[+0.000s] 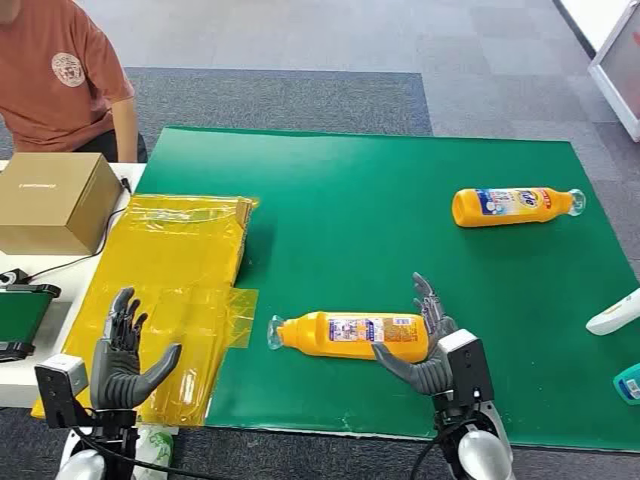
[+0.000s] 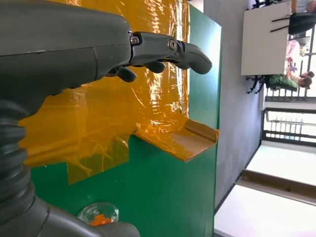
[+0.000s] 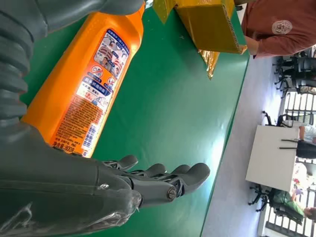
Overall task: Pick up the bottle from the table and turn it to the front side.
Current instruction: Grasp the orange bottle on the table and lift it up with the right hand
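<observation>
An orange bottle point(image 1: 351, 335) with a clear cap lies on its side near the front of the green mat point(image 1: 362, 220), cap pointing left and a small-print label facing up. My right hand point(image 1: 426, 345) sits at its base end, thumb on the near side and fingers on the far side, spread apart. In the right wrist view the bottle point(image 3: 89, 84) lies beside the straight fingers point(image 3: 164, 177) of my right hand point(image 3: 111, 187), not clasped. My left hand point(image 1: 124, 355) hovers open over yellow film, holding nothing. The bottle's clear cap point(image 2: 98, 214) appears near my left hand point(image 2: 74, 49).
A second orange bottle point(image 1: 513, 206) lies at the mat's far right. Crumpled yellow plastic film point(image 1: 181, 270) covers the mat's left edge, beside a cardboard box point(image 1: 53, 200). A person point(image 1: 64, 75) sits at the far left. A white item and a teal bottle lie at the right edge.
</observation>
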Tool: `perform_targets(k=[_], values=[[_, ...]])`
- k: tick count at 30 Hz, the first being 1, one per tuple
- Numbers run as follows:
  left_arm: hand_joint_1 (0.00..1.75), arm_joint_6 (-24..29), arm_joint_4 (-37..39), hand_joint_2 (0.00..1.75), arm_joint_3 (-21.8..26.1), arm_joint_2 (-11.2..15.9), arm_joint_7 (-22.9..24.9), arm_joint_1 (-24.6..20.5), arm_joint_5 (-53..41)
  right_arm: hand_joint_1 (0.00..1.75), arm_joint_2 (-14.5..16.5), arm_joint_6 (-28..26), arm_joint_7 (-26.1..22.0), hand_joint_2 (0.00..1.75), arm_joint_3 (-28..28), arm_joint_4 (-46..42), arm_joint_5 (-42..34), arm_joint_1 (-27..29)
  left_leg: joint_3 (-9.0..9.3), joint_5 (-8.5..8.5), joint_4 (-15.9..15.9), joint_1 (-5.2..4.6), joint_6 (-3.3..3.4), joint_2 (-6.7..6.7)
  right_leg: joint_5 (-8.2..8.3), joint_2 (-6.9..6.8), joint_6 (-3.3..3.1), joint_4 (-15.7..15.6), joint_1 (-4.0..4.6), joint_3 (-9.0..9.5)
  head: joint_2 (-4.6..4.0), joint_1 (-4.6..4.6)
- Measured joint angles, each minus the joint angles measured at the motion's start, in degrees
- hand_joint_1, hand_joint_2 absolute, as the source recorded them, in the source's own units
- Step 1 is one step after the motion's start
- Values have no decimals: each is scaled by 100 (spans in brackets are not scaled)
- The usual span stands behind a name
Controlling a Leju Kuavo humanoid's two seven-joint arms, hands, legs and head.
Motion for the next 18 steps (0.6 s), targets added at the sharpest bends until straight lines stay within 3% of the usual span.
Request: perform_targets(k=[18], values=[[0,19,-11,175,20,18,26,-27,39,0,0,-190,107,175,-34,12,365,6,0,0,0,0,0,0,0,0,0,0,0,0,0,0]])
